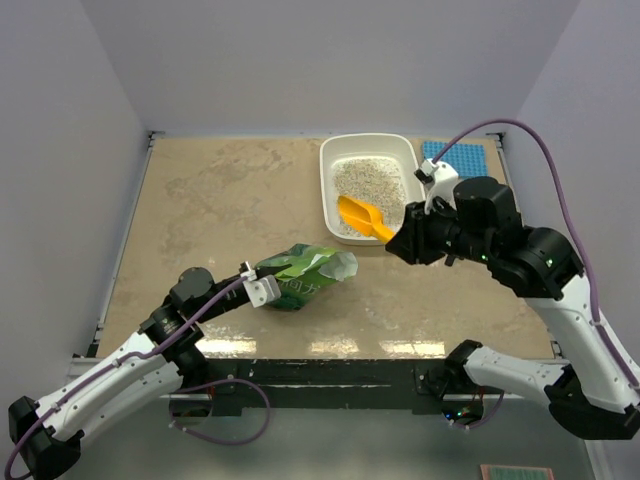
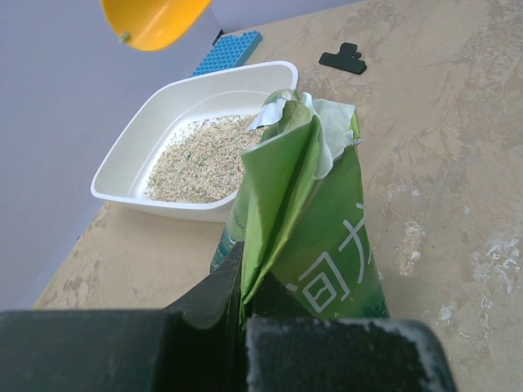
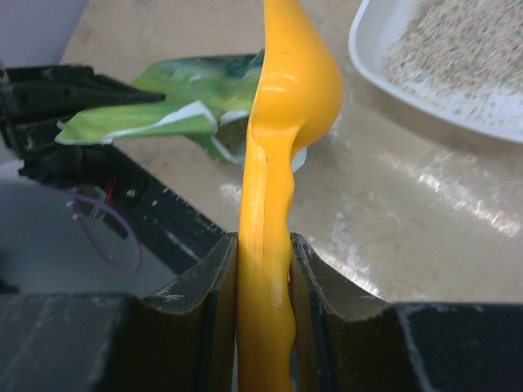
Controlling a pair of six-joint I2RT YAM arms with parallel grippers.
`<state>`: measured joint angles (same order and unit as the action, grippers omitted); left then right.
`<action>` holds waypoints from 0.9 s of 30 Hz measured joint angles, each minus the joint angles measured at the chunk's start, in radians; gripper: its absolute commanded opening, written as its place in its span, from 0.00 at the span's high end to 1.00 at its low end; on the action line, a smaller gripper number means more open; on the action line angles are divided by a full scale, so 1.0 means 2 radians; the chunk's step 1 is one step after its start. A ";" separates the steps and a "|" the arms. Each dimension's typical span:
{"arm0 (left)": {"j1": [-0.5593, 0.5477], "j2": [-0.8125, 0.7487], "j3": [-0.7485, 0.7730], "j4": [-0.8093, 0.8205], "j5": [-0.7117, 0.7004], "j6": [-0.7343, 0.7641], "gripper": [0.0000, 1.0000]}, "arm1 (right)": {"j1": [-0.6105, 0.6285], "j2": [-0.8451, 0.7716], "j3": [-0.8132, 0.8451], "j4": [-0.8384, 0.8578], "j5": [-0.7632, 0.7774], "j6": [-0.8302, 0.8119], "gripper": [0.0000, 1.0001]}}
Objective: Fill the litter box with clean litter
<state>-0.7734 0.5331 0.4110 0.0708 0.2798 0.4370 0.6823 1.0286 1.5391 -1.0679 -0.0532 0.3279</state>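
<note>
The white litter box [image 1: 402,152] stands at the back right, with beige clean litter [image 1: 368,182] covering its floor. It also shows in the left wrist view [image 2: 139,135] with litter [image 2: 200,159] inside, and in the right wrist view [image 3: 372,49]. My left gripper [image 1: 262,288] is shut on a fold of the crinkly green bag [image 1: 305,272], which it holds up with its open mouth toward the box; in the left wrist view the bag [image 2: 319,220] fills the middle. My right gripper [image 1: 400,240] is shut on the handle of the orange-yellow scoop [image 1: 362,217], held over the box's near end; the right wrist view shows the scoop [image 3: 282,106] edge-on.
A small blue studded mat [image 1: 458,155] lies right of the litter box, partly under my right arm. A black binder clip [image 2: 343,58] lies on the table beyond the bag. Grey walls enclose the table on three sides.
</note>
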 measured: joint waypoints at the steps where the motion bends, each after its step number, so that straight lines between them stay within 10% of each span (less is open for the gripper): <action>1: 0.000 -0.001 0.000 0.000 0.000 0.000 1.00 | 0.000 -0.006 -0.002 -0.009 -0.017 0.007 1.00; 27: 0.000 -0.018 0.000 -0.011 0.001 -0.004 1.00 | 0.000 -0.064 -0.111 -0.061 -0.103 0.053 1.00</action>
<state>-0.7734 0.4965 0.4110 0.0483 0.2817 0.4297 0.6823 0.9016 1.3174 -1.1908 -0.2588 0.4335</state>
